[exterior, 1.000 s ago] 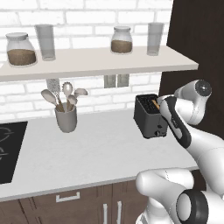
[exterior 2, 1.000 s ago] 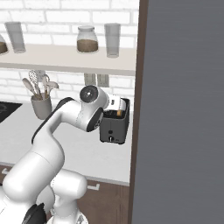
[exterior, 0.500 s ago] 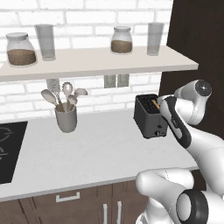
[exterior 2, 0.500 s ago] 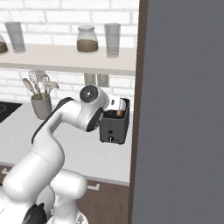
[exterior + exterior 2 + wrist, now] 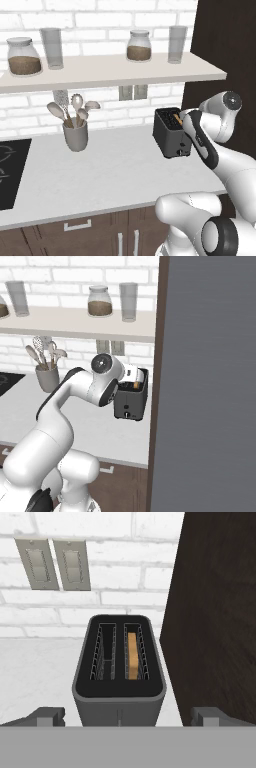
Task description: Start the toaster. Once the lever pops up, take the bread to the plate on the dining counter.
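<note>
The dark toaster (image 5: 170, 134) (image 5: 131, 402) stands on the grey-white worktop, close against a dark cabinet side. Its right slot holds the golden-brown bread (image 5: 132, 656), and a thin orange edge of that bread (image 5: 178, 119) shows from the base. Small pale controls, the lever among them (image 5: 181, 151), sit low on the narrow end face. My gripper (image 5: 127, 717) hovers just above and in front of that end. It is open wide, with one fingertip (image 5: 47, 716) on each side of the toaster and nothing held. The plate and the dining counter are out of view.
The tall dark cabinet side (image 5: 220, 612) stands right beside the toaster. A grey utensil holder (image 5: 75, 134) is at the back left and a black cooktop (image 5: 10, 172) at the far left. A shelf (image 5: 110, 70) with jars and glasses hangs overhead. Two light switches (image 5: 52, 563) are behind the toaster.
</note>
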Robot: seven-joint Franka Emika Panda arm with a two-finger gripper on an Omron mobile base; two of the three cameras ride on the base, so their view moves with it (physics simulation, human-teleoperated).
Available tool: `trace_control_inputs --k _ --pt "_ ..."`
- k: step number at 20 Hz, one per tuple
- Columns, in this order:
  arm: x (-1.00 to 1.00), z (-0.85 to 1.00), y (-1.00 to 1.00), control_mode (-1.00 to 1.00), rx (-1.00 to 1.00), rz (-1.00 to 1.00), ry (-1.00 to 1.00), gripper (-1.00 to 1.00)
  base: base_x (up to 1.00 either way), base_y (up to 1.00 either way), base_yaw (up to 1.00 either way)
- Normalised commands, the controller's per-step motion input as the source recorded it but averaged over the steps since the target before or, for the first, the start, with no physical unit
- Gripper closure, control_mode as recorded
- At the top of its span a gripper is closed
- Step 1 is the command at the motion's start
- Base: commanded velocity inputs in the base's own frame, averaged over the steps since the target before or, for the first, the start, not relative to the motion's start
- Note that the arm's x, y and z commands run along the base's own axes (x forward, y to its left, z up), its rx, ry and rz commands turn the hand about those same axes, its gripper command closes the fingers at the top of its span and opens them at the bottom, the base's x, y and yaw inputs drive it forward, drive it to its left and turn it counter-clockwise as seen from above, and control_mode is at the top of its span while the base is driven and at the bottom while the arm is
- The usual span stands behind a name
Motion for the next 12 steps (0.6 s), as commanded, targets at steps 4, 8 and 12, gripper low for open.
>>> trace_control_inputs --k 4,8,12 --pt "0.0 0.0 0.0 -1.0 0.0 0.0 0.0 -1.0 0.0 0.0 0.0" --pt "0.0 0.0 0.0 -1.0 0.0 0.0 0.0 -1.0 0.0 0.0 0.0" --pt "0.0 0.0 0.0 -1.0 0.0 0.0 0.0 -1.0 0.0 0.0 0.0"
